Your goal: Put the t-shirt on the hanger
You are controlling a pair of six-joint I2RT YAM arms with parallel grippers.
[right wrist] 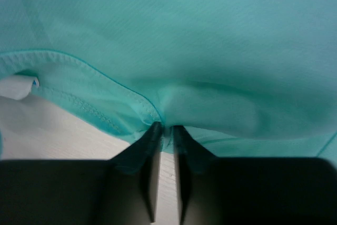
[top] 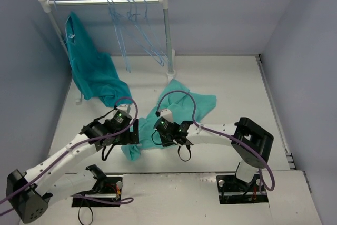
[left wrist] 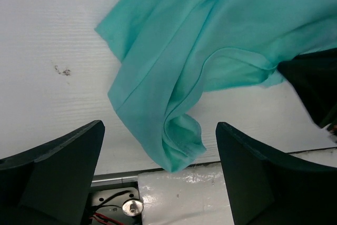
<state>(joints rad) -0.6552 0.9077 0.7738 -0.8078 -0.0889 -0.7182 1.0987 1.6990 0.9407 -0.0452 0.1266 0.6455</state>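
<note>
The mint-green t-shirt [top: 189, 104] lies crumpled on the white table in the middle. My right gripper [top: 164, 125] is shut on a fold of it near the neck hem [right wrist: 166, 127]; the white tag [right wrist: 18, 85] shows at the left of the right wrist view. My left gripper [top: 134, 136] is open and empty. It hovers over a loose corner of the t-shirt [left wrist: 174, 146], which lies between its spread fingers [left wrist: 160, 183] without touching them. Several pale-blue hangers [top: 138, 30] hang on the rail at the back; none is held.
The white-and-metal clothes rail [top: 105, 1] stands at the back left, with a darker turquoise garment [top: 92, 67] draped from its left end down to the table. The table's near edge and an arm base plate [left wrist: 174, 193] lie just below the left gripper.
</note>
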